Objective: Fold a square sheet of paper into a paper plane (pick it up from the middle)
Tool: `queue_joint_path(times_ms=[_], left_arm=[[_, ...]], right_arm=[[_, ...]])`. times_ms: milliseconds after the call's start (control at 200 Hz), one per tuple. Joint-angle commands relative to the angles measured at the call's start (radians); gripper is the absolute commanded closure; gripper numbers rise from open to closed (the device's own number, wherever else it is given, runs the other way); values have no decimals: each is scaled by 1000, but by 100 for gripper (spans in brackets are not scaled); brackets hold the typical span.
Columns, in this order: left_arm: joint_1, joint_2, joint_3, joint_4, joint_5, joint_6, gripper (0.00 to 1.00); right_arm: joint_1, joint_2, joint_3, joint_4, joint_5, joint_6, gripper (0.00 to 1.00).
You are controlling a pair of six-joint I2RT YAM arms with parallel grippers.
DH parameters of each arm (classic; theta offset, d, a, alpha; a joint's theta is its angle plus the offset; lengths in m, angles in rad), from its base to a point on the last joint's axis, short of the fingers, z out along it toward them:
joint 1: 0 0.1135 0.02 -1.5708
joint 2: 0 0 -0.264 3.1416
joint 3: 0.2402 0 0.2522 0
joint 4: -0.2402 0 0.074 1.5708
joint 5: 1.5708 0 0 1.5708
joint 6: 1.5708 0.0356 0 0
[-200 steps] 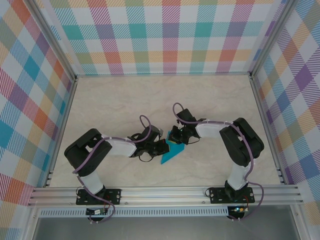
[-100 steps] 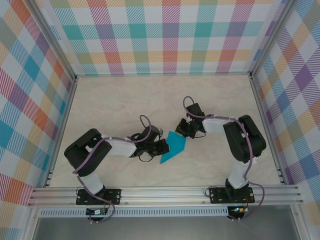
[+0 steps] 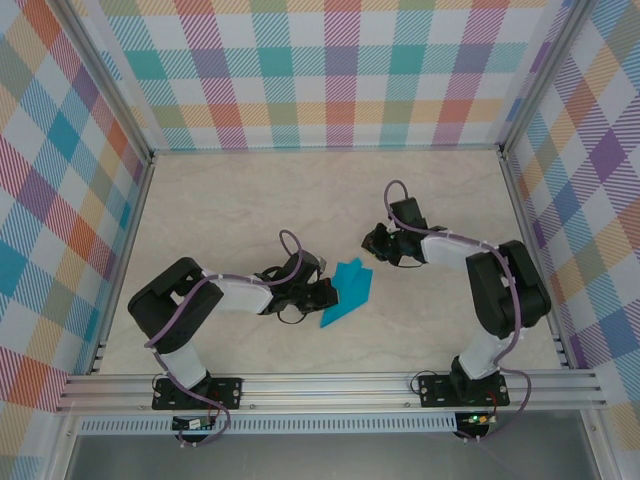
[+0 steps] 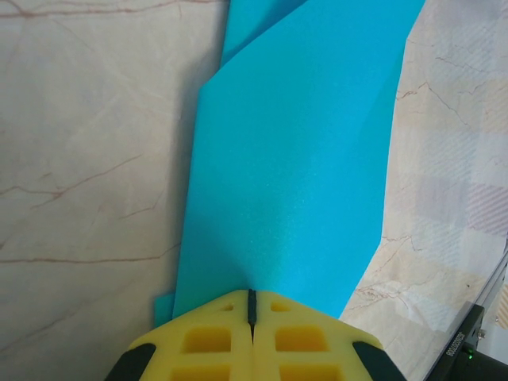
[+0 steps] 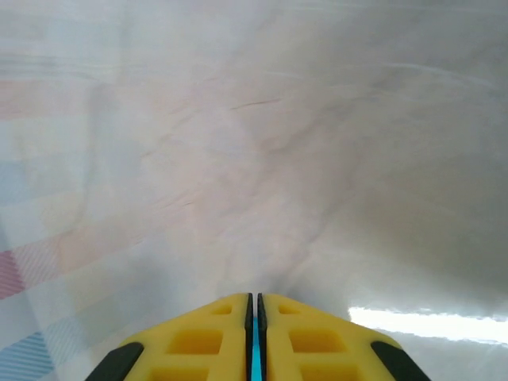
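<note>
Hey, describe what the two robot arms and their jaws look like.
The left arm and right arm match: bulky black joint housings, white links between, and a purple cable looping along each. Both stand on black base plates. The jaws are yellow blocks with rectangular recesses and black outer edges.

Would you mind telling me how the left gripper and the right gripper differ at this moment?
The left gripper has its fingertips on the teal paper; the right gripper stands apart from it, over bare table. The left gripper points towards the right arm's side, the right gripper towards the left arm's side. The left has its jaws together, the right slightly open.
</note>
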Motion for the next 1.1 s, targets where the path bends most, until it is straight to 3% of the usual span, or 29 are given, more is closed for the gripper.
queue_joint_path(times_ms=[0, 400, 560, 795, 1095], left_arm=[[-7, 13, -39, -189, -22, 16, 97], [-7, -1, -33, -205, -26, 20, 96], [-6, -4, -28, -207, -25, 22, 96], [-7, -6, -34, -210, -27, 26, 97], [-6, -4, -37, -203, -22, 24, 96]], right_arm=[[54, -81, -31, 34, -56, -21, 86], [233, 22, -161, 156, -51, 40, 87], [217, 76, -178, 90, 67, 39, 88], [143, 64, -180, 66, 127, 47, 88], [44, 51, -92, 13, 101, -18, 87]])
